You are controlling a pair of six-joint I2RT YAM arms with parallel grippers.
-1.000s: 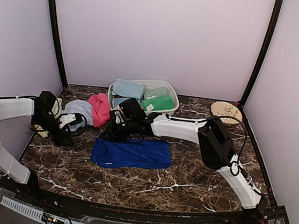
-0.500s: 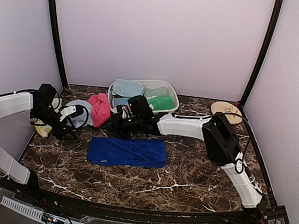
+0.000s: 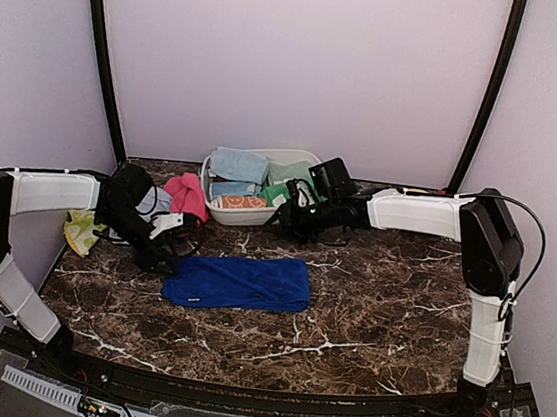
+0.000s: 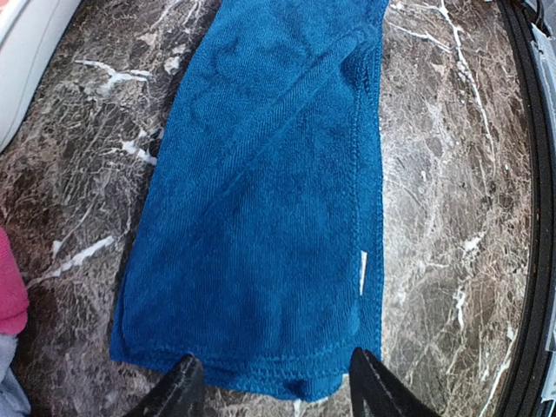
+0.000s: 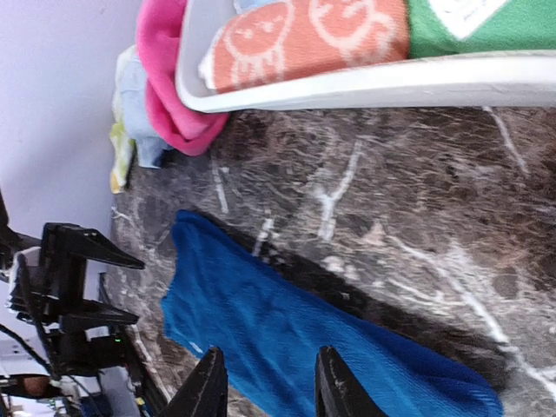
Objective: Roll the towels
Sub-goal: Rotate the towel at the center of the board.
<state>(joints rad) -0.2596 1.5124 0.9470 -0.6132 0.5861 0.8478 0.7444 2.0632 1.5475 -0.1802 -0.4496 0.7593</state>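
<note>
left tool [image 4: 276, 389] jaws apart | royal blue towel [image 4: 261, 217] flat, diagonal crease

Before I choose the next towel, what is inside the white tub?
A pale blue towel, a green towel and an orange patterned cloth; the right arm hides the right end of the tub.

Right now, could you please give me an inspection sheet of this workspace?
Surface: dark marble tabletop, no spills seen.
Job's things: royal blue towel flat, unrolled; pink towel beside white tub; pale blue towel and green towel inside it.
Clutter: orange patterned cloth in tub; yellow-green cloth at left edge.
Grippers: left gripper open at royal blue towel's end; right gripper open, empty, near tub.
Cables: black cable looping off right arm.
Surroundings: lilac walls, black posts.
</note>
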